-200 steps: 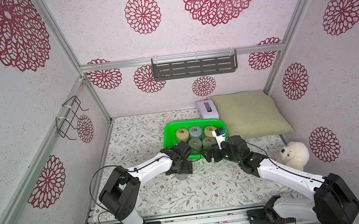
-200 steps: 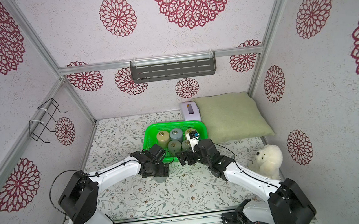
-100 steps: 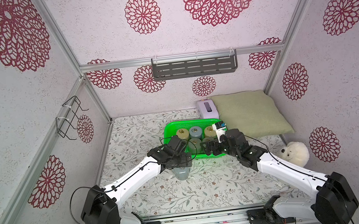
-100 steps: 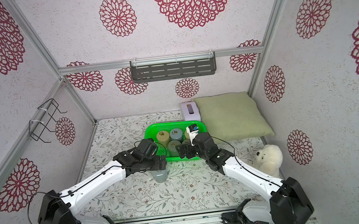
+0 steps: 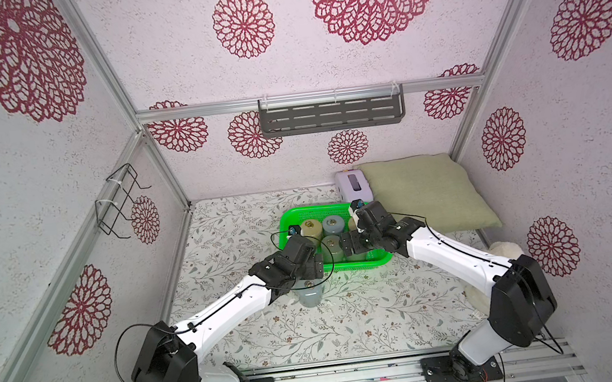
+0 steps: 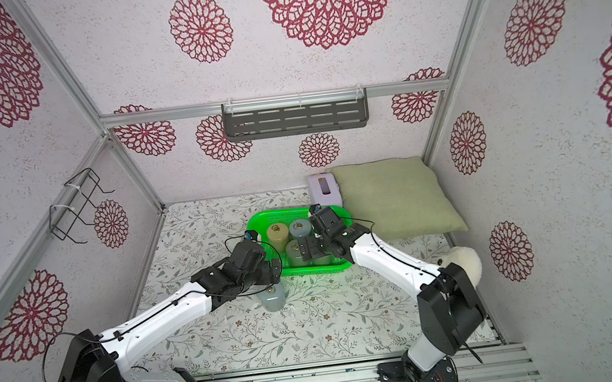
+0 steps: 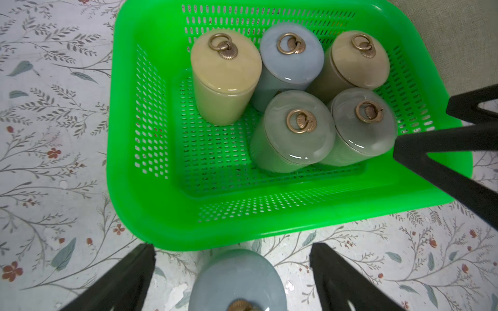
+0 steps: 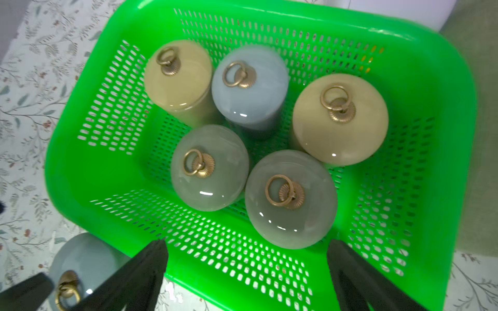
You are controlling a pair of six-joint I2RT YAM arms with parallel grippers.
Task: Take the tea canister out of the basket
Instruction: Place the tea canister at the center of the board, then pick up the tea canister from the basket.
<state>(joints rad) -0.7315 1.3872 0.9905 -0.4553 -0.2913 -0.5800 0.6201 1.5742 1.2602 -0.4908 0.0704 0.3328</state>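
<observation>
- A bright green rectangular plastic basket (image 5: 360, 265) with perforated mesh walls and floor sits on the floral-patterned tabletop (image 5: 351, 324); it lies about midway between the left and right edges and nearer the back edge than the front.
- A pale blue-grey glazed cylindrical tea canister (image 5: 310, 297) with a brass ring pull on its lid stands upright on the tabletop outside the basket; it is just beside the left end of the basket's front wall, and the left wrist view shows a strip of tabletop between the two.
- The left end effector (image 7: 231, 247) is open and grips nothing; its black fingers (image 7: 126, 277) stand one on each side of the tea canister's lid, with a gap showing on both sides.
- The right end effector (image 8: 246, 242) is also spread wide with nothing between its fingers (image 8: 145, 269); it hangs over the basket's front wall, toward the right end.
- Five lidded canisters stand upright inside the basket; a yellow-tan canister (image 7: 226, 80), a blue-grey canister (image 7: 291, 64) and a brown-tan canister (image 7: 358, 62) form the back row; a grey-green canister (image 7: 293, 140) and a second grey-green canister (image 7: 361, 129) stand in front, toward the basket's right end.
- A pale green fabric cushion (image 5: 426, 194) fills the tabletop's back right corner; a small lilac box (image 5: 353, 186) sits at the back edge just beside it; a white plush toy (image 5: 503, 250) lies at the right edge, partly hidden behind the right arm.
</observation>
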